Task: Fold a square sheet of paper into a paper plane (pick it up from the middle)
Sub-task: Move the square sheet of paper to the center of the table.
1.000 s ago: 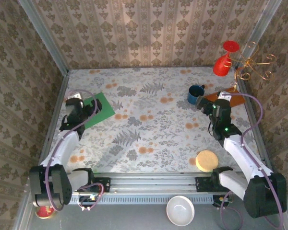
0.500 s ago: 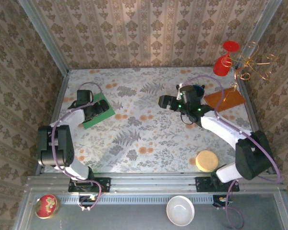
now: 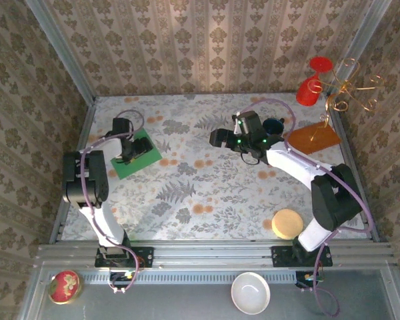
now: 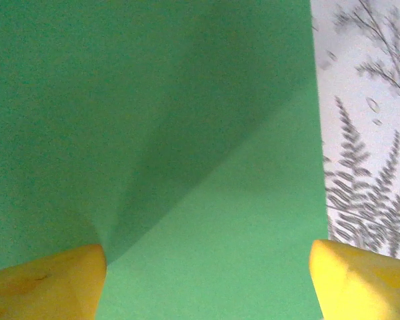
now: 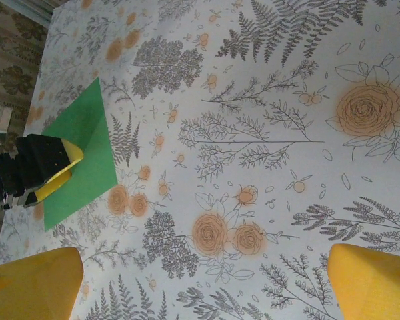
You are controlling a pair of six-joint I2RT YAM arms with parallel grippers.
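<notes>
Found the square sheet of paper [image 4: 187, 100] flat at the far left of the table [image 3: 207, 200], directly beneath the left gripper [image 4: 207, 267], its jaws spread astride it. Right gripper [image 5: 207, 283] likewise spread, well apart from it.

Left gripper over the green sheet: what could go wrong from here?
The open left gripper straddles the flat, thin bright green square sheet of paper, one finger near its edge: shutting may slide or crumple it off-centre. The right arm lies close by the blue mug and could knock it.
</notes>
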